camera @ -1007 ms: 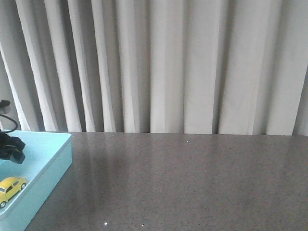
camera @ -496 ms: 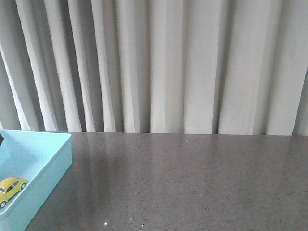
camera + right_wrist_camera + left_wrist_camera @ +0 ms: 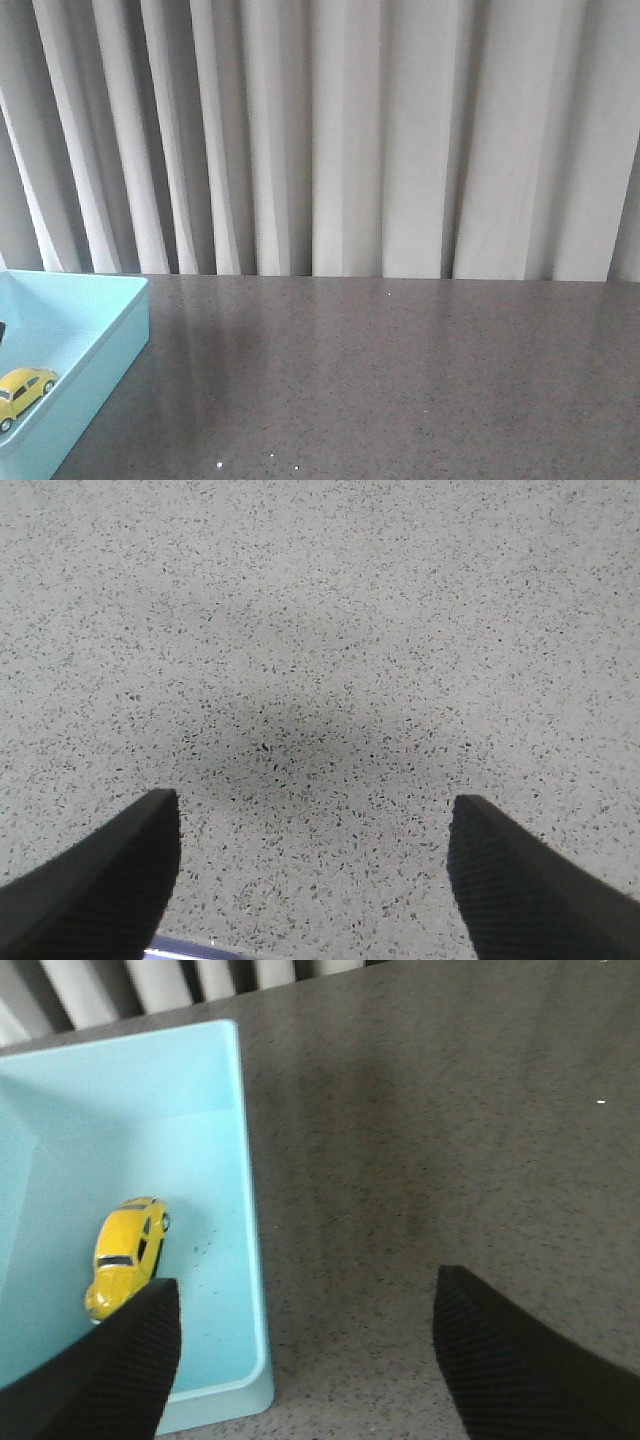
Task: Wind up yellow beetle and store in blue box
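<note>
Left jaws withdrawn; yellow beetle (image 3: 127, 1256) lies in blue box (image 3: 247, 1210).

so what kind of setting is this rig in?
Probably a lab test bench, not a home: a bare speckled grey table, a plain pleated curtain as backdrop, and only a blue box holding a toy beetle.

1. You see the yellow beetle (image 3: 128, 1257) lying on the floor of the blue box (image 3: 252, 1260), close to the box's side wall but not touching it.
2. Your left end effector (image 3: 300, 1345) has its fingers (image 3: 110, 1370) spread wide, nothing between them.
3. One finger overlaps the box's inside and covers the car's lower end in the picture; whether it touches the car is hard to tell.
4. The other finger sits over the bare dark speckled counter (image 3: 430, 1140).
5. Pale curtain folds (image 3: 120, 980) show beyond the counter's far edge.
</note>
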Robot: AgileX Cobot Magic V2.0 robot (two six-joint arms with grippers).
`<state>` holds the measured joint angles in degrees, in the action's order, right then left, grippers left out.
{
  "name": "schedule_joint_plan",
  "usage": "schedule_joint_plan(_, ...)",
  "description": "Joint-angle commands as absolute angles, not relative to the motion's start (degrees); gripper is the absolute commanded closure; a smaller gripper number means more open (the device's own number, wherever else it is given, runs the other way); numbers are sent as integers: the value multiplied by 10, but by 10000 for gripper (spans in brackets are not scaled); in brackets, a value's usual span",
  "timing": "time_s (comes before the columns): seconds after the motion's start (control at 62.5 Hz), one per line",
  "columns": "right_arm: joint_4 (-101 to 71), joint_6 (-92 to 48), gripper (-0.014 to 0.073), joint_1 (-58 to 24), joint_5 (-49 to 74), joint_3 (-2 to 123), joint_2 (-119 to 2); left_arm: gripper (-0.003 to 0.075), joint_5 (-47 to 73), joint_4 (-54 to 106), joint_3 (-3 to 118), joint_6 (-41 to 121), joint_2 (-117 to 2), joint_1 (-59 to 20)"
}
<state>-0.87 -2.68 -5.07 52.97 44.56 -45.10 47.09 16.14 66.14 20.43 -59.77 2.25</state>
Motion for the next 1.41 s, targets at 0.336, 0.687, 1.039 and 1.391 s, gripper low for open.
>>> schedule_joint_plan(0.336,-7,-30,57,-51,500,462,-449,202,477,104,499,189,-383,-104)
schedule_joint_plan(0.687,-8,-30,57,-51,502,462,-449,251,351,11,351,-5,-350,-103)
schedule_joint_plan(1.039,-11,-30,357,-51,507,462,-449,598,267,14,302,-5,-350,-103)
schedule_joint_plan(1.391,-11,-29,601,-51,504,462,-449,727,262,14,302,-5,-350,-103)
